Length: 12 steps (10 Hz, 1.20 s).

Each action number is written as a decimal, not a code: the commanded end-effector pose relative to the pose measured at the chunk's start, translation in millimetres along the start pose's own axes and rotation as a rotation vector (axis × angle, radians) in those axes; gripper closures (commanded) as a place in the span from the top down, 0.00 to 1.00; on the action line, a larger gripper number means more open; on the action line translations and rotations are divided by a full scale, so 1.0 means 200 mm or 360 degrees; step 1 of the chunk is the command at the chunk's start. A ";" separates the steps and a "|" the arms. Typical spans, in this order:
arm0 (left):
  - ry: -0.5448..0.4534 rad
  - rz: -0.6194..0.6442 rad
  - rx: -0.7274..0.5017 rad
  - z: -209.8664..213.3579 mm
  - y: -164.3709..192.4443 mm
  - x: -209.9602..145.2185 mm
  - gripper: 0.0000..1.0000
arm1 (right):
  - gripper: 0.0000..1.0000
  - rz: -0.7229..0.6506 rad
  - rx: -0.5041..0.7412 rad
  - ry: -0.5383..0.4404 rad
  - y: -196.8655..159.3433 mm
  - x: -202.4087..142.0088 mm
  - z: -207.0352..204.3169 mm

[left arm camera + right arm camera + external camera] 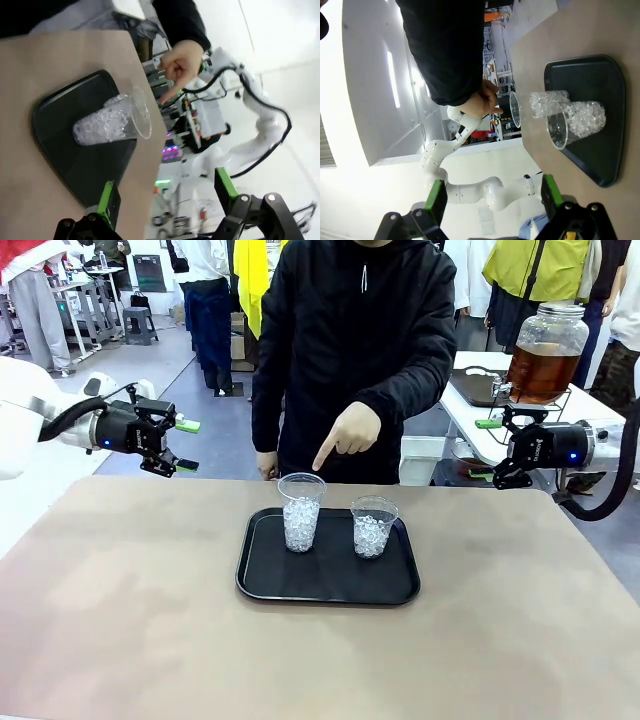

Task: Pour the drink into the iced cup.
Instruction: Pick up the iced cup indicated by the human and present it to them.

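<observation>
1. Selection comes first: the person's hand (pixel 350 433) is pointed down at the taller iced cup (pixel 301 512). That cup, not the shorter iced cup (pixel 373 527) just beside it on the black tray (pixel 270 575), is judged to be the one meant.
2. No vessel of drink is held yet. One must be secured before anything can be poured, and it should be carried level so that nothing is spilled on the way.
3. Pouring is best done slowly from just above the rim, since the cup is already well filled with ice and splashing is likely. A light cup could also be tipped if nudged.
4. The left gripper (pixel 187 445) is spread wide and empty, above the far left edge of the table (pixel 140 630), well apart from the tray.
5. The right gripper (pixel 484 450) is likewise spread and empty, off the far right corner.
6. The drink (pixel 540 375), amber in a glass dispenser jar (pixel 548 325), is seen on a white side table (pixel 470 425). It is beyond and above the right gripper, not touching it, and well apart from the left gripper.
</observation>
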<state>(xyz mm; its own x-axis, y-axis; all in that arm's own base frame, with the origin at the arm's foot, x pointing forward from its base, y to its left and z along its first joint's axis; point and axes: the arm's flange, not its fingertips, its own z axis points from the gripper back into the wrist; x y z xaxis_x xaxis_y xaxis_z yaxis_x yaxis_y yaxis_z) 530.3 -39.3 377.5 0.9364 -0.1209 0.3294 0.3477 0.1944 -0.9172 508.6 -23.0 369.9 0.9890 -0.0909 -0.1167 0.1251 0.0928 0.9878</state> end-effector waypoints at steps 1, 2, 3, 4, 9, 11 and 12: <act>0.0021 -0.0382 0.0019 -0.04 0.01 -0.10 1.00 | 1.00 0.0002 -0.0004 -0.0012 0.00 0.00 0.00; 0.0041 -0.0526 0.0001 -0.05 0.01 -0.12 1.00 | 1.00 0.0002 -0.0004 -0.0012 0.00 0.00 0.00; 0.0076 -0.0589 -0.0065 -0.05 0.01 -0.13 1.00 | 1.00 0.0002 -0.0004 -0.0012 0.00 0.00 0.00; 0.0140 -0.0533 -0.0040 -0.05 0.00 -0.13 1.00 | 1.00 0.0002 -0.0004 -0.0012 0.00 0.00 0.00; 0.0084 -0.0538 -0.0011 -0.06 0.02 -0.10 1.00 | 1.00 0.0002 -0.0004 -0.0012 0.00 0.00 0.00; -0.0028 -0.1111 -0.0114 -0.09 0.04 -0.09 1.00 | 1.00 0.0002 -0.0004 -0.0012 0.00 0.00 0.00; -0.0042 -0.1318 -0.0079 -0.12 0.05 -0.10 1.00 | 1.00 0.0002 -0.0004 -0.0012 0.00 0.00 0.00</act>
<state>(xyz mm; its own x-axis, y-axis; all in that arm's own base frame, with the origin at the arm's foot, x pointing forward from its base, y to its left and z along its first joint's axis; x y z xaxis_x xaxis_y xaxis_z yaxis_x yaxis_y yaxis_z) 517.5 -53.0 367.0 0.5224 -0.2000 0.8289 0.8505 0.0520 -0.5234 508.5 -23.1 369.8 0.9889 -0.0912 -0.1169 0.1253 0.0927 0.9878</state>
